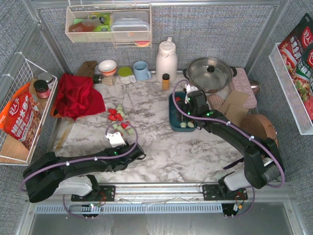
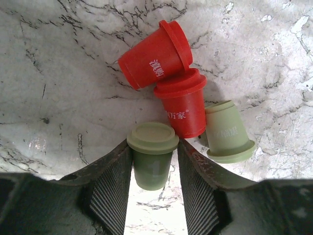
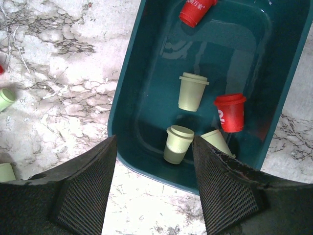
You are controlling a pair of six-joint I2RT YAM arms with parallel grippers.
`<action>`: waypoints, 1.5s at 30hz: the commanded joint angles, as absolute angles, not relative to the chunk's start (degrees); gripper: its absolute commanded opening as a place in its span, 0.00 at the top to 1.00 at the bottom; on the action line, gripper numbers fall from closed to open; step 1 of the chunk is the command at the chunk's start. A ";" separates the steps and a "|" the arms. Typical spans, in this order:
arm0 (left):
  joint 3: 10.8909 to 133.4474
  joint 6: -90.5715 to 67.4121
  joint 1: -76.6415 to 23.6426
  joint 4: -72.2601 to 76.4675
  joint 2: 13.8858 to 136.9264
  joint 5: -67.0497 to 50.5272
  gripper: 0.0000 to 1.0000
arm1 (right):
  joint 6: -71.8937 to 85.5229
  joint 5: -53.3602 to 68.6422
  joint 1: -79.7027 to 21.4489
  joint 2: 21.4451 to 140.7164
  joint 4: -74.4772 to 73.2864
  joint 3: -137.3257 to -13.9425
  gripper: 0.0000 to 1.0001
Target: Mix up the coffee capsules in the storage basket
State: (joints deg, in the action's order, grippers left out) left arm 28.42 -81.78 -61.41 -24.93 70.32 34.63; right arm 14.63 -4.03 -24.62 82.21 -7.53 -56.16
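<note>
Plastic cups, bright red and pale mint green: the coffee capsules (image 1: 118,120) sit at two sites. One loose cluster lies on the white marble-patterned table (image 1: 161,152), left of centre. Five more lie in the dark teal rectangular plastic storage basket (image 3: 128,93), right of centre: three mint, two red, most standing upright.

Left gripper (image 2: 153,146): jaws closed about one pale mint green capsule (image 2: 151,164). Both ribbed inner faces touch its flanged rim, so this is judged a pinch. Two red capsules (image 2: 168,83) and another mint capsule (image 2: 227,132) lie just beyond it, touching one another. The lower red one is just beside the pinched rim.

Right gripper (image 3: 154,142): jaws spread with nothing between them, hovering over the near end of the basket.

Handling (judgement):
- The capsules look light, stiff and smooth-skinned, and not likely to mind a short drop into the basket.
- The body tapers, so a squeeze low on the cone may squirt the capsule out of flat pads.
- The flange is the widest and firmest part. Best hold is across it or just under it, as the left jaws have it now.
- Capsules on their sides roll readily, so touching neighbours will be nudged when one is lifted.
- The basket floor is glossy, so dropped capsules should slide and scatter.
</note>
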 commanded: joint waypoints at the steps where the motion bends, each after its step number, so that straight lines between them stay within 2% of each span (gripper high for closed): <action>1: 28.41 -80.96 -61.37 -24.87 71.51 33.46 0.51 | 14.81 -3.33 -24.60 82.52 -7.30 -56.69 0.33; 6: 28.92 -72.35 -61.42 -20.55 69.65 30.93 0.65 | 15.07 -2.36 -24.53 82.12 -7.88 -56.69 0.33; 8: 29.86 -69.52 -61.43 -20.48 68.79 30.69 0.67 | 15.12 -2.08 -24.57 81.72 -8.14 -56.69 0.33; 18: 33.11 -52.37 -61.44 -15.83 59.34 32.52 0.68 | 16.37 2.60 -24.65 78.48 -11.99 -59.17 0.33; 20: 32.30 -45.30 -61.46 -10.17 56.03 33.30 0.68 | 16.99 4.77 -24.92 77.38 -12.43 -59.55 0.32; 26: 21.50 -16.23 -61.46 31.84 49.08 29.51 0.67 | 17.32 10.10 -27.17 74.73 -15.93 -61.96 0.32; 28: 18.97 -7.66 -61.43 43.95 50.68 26.57 0.67 | 16.80 10.72 -28.38 73.78 -17.12 -62.37 0.32; 30: 19.25 -1.09 -61.42 50.04 54.13 24.12 0.67 | 16.30 11.38 -29.66 72.75 -17.66 -62.53 0.32; 37: 26.36 6.46 -61.43 51.95 67.45 12.75 0.67 | 17.20 16.23 -33.78 70.07 -16.06 -62.27 0.32; 45: 22.99 11.38 -61.53 63.90 72.25 5.41 0.67 | 18.16 17.96 -34.62 67.30 -16.47 -61.45 0.32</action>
